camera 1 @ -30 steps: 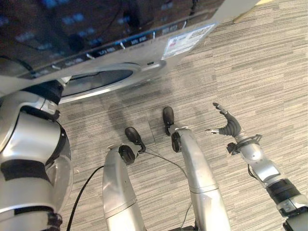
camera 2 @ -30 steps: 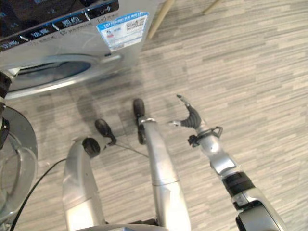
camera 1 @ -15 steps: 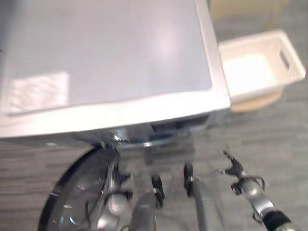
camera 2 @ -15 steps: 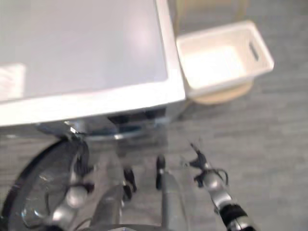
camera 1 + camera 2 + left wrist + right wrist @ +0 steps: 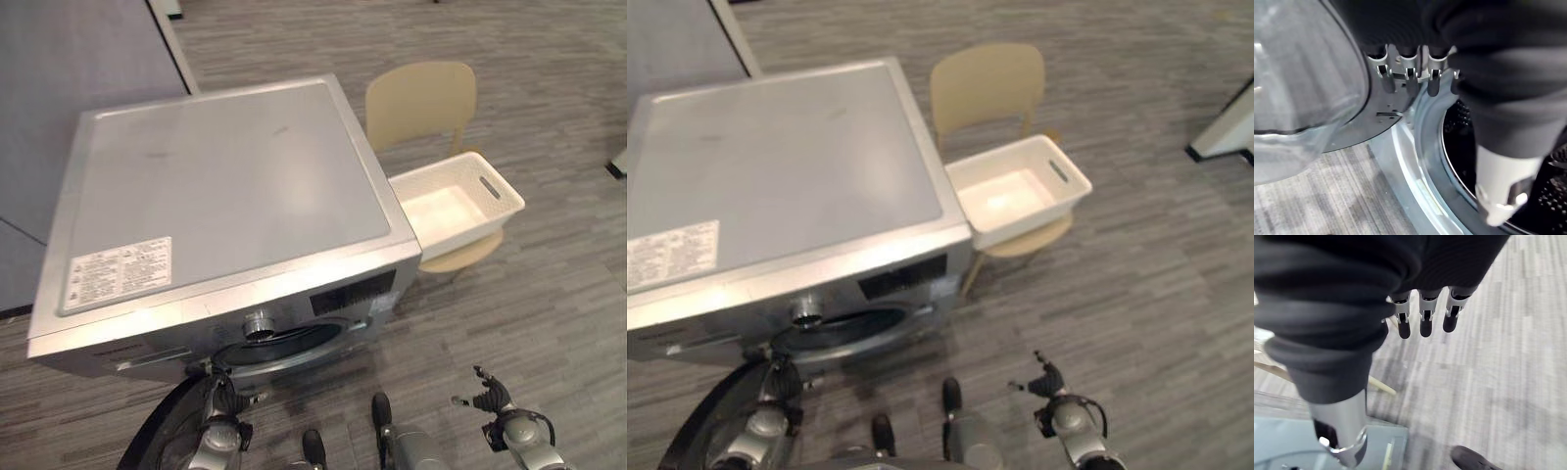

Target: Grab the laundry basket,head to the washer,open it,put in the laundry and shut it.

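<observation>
The left hand [image 5: 1408, 78], fingers relaxed, rested at the open door [image 5: 167, 441] by the drum; the right hand [image 5: 1050, 384] hung empty, fingers apart. The basket [image 5: 1019, 191] sat well beyond it, empty.

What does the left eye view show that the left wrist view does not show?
Left eye view alone: the washer's grey top, a white basket on a beige chair beside the washer, and the right hand, open over the floor. Left wrist view alone: the dark drum inside the opening. Both: the left hand, open, at the open glass door.
</observation>
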Robot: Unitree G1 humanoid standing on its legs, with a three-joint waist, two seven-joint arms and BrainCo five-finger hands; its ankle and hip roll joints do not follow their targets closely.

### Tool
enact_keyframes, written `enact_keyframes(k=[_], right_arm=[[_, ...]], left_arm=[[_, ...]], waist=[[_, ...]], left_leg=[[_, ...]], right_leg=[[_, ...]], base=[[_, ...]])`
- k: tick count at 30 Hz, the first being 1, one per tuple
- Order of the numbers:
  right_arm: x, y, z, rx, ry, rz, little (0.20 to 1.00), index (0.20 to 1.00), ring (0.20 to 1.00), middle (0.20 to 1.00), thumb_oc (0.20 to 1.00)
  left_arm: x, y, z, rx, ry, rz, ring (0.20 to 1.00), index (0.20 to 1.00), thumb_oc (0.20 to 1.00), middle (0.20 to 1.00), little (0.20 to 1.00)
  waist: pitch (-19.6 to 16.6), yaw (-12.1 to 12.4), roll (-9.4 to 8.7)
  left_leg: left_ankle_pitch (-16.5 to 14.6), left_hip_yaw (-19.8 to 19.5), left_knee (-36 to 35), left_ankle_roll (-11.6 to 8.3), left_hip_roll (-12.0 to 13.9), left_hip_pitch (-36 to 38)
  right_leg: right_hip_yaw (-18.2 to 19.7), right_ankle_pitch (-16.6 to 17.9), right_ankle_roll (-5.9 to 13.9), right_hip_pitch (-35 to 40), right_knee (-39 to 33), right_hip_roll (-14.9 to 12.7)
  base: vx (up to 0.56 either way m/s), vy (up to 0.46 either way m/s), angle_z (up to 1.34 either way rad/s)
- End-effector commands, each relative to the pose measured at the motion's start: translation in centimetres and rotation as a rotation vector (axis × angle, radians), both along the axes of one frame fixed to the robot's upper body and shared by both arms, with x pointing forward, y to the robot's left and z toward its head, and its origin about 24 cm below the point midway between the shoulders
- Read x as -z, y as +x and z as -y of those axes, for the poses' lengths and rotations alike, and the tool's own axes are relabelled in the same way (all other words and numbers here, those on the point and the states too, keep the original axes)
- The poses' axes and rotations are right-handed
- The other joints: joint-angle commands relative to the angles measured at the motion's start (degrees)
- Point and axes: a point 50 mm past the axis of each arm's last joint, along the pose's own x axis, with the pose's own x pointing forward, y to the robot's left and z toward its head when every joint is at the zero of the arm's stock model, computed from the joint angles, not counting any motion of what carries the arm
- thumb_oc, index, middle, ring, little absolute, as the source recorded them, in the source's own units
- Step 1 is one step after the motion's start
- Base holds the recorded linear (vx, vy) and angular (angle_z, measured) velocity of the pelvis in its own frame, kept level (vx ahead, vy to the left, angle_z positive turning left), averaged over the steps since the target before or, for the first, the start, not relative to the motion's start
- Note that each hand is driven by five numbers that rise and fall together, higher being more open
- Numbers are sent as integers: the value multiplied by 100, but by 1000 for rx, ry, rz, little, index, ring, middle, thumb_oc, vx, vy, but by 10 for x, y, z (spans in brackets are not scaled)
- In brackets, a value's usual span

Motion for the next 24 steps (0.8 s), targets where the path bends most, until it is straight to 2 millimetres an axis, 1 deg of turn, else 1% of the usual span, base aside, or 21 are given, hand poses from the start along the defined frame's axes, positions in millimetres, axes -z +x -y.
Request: enact_keyframes(k=[1, 2, 3, 4, 5, 6, 7, 8, 9, 10, 11, 12, 13, 14, 15, 16, 17, 18, 21, 24], right_arm=[[-8, 12, -5, -33, 4, 68, 1000, 1000, 1000, 1000, 1000], [-7, 10, -7, -37, -1, 67, 1000, 1000, 1000, 1000, 1000], [-7, 10, -7, -37, -1, 67, 1000, 1000, 1000, 1000, 1000], [-5, 10, -9, -38, 4, 53, 1000, 1000, 1000, 1000, 1000], [-5, 10, -9, -39, 4, 53, 1000, 1000, 1000, 1000, 1000], [-6, 12, -7, -35, -3, 55, 1000, 1000, 1000, 1000, 1000], [-6, 12, -7, -35, -3, 55, 1000, 1000, 1000, 1000, 1000], [-7, 12, -3, -30, -14, 56, 1000, 1000, 1000, 1000, 1000], [-8, 12, 1, -19, -24, 59, 1000, 1000, 1000, 1000, 1000], [-9, 11, 5, -15, -32, 55, 1000, 1000, 1000, 1000, 1000], [-8, 9, 7, -12, -34, 42, 1000, 1000, 1000, 1000, 1000], [-8, 9, 7, -12, -34, 42, 1000, 1000, 1000, 1000, 1000], [-7, 7, 8, -4, -30, 37, 1000, 1000, 1000, 1000, 1000], [-5, 3, 10, 8, -27, 23, 1000, 1000, 1000, 1000, 1000], [-5, 3, 10, 8, -27, 23, 1000, 1000, 1000, 1000, 1000], [-3, 1, 11, 13, -28, 15, 1000, 1000, 1000, 1000, 1000], [-3, 1, 11, 13, -28, 15, 1000, 1000, 1000, 1000, 1000], [1, -7, 12, 33, -17, -12, 1000, 1000, 1000, 1000, 1000], [2, -9, 12, 38, -12, -15, 1000, 1000, 1000, 1000, 1000], [3, -9, 9, 24, -12, -23, 1000, 1000, 1000, 1000, 1000]], left_arm=[[-6, -4, -9, 23, 44, 36, 1000, 1000, 1000, 1000, 1000], [-6, -9, -10, 15, 38, 36, 1000, 1000, 1000, 1000, 1000], [-6, -9, -10, 15, 38, 36, 1000, 1000, 1000, 1000, 1000], [-6, -10, -13, 10, 49, 32, 1000, 1000, 1000, 1000, 1000], [-7, -10, -13, 10, 49, 32, 1000, 1000, 1000, 1000, 1000], [-6, -12, -14, -10, 40, 33, 1000, 1000, 1000, 1000, 1000], [-6, -12, -14, -11, 40, 33, 1000, 1000, 1000, 1000, 1000], [-7, -11, -12, -11, 29, 45, 1000, 1000, 1000, 1000, 1000], [-7, -11, -10, -6, 23, 48, 1000, 1000, 1000, 1000, 1000], [-7, -11, -11, 6, 24, 44, 1000, 1000, 1000, 1000, 1000], [-5, -16, -11, 23, 29, 24, 1000, 1000, 1000, 1000, 1000], [-5, -16, -11, 23, 29, 24, 1000, 1000, 1000, 1000, 1000], [-4, -18, -12, 27, 32, 14, 1000, 1000, 1000, 1000, 1000], [-4, -19, -13, 31, 29, 11, 1000, 1000, 1000, 1000, 1000], [-4, -19, -13, 31, 29, 11, 1000, 1000, 1000, 1000, 1000], [-4, -20, -13, 35, 33, 9, 1000, 1000, 1000, 1000, 1000], [-4, -20, -13, 35, 32, 9, 1000, 1000, 1000, 1000, 1000], [-6, -20, -13, 60, 42, 15, 1000, 1000, 1000, 1000, 1000], [-7, -20, -13, 80, 51, 18, 1000, 1000, 1000, 1000, 1000], [-17, -10, -13, 112, 57, 71, 1000, 1000, 1000, 1000, 1000]], waist=[[301, 181, -18], [199, 331, -102], [191, 335, -93], [100, 493, -171], [98, 484, -170], [69, 573, -140], [57, 566, -136], [105, 587, -113], [150, 605, -121], [165, 590, -149], [150, 559, -186], [146, 549, -183], [131, 511, -197], [91, 448, -224], [80, 446, -220], [27, 400, -196], [24, 399, -195], [-87, 322, -130], [-138, 291, -117], [-211, 304, -120]], left_leg=[[548, -108, -542, -353, 298, 41], [683, -182, -555, -416, 351, -27], [691, -181, -558, -419, 363, -38], [1003, -237, -593, -566, 450, -264], [1007, -247, -594, -569, 450, -267], [1285, -331, -635, -711, 578, -575], [1288, -339, -634, -712, 581, -591], [1402, -330, -632, -802, 607, -710], [1375, -289, -579, -802, 598, -779], [1213, -293, -497, -731, 548, -772], [1005, -433, -162, -651, 443, -748], [994, -444, -142, -650, 443, -763], [833, -457, -28, -624, 404, -685], [568, -404, 192, -591, 368, -511], [578, -407, 191, -591, 371, -529], [477, -328, 137, -592, 365, -316], [477, -329, 137, -592, 366, -319], [581, -236, -68, -628, 389, -121], [585, -270, -272, -617, 342, 47], [547, -332, -462, -589, 264, 227]], right_leg=[[47, -28, 368, 713, 360, -178], [-13, -197, 370, 1233, 265, -236], [-12, -178, 365, 1227, 247, -223], [-55, -584, 237, 1560, -521, -90], [-65, -577, 234, 1569, -537, -87], [-52, -646, 81, 1493, -799, 135], [-59, -643, 79, 1482, -801, 139], [-179, -597, 48, 1505, -906, 163], [-253, -552, 31, 1493, -976, 147], [-345, -496, 35, 1447, -1016, 90], [-510, -395, 50, 1414, -1054, -35], [-519, -397, 51, 1413, -1055, -35], [-594, -339, 48, 1379, -1036, -98], [-700, -297, 25, 1367, -1050, -177], [-702, -285, 23, 1353, -1056, -173], [-788, -276, 30, 1342, -1046, -188], [-788, -275, 30, 1339, -1046, -188], [-883, -265, 42, 1412, -1038, -189], [-911, -245, 70, 1515, -1072, -196], [-892, -196, 115, 1609, -1110, -228]], base=[[-210, -246, 2], [-153, -209, -1], [-224, -360, 21], [-123, -201, 27], [-249, -333, 19], [-128, -137, 6], [-208, -197, 27], [-179, -96, 43], [-273, -112, 57], [-277, -49, 50], [-177, -16, 54], [-119, 2, 44], [-71, 23, 53], [-75, 22, 62], [-30, 45, 73], [6, 23, 68], [101, 111, 42], [92, 87, 29], [107, 99, 45], [91, 89, 12]])
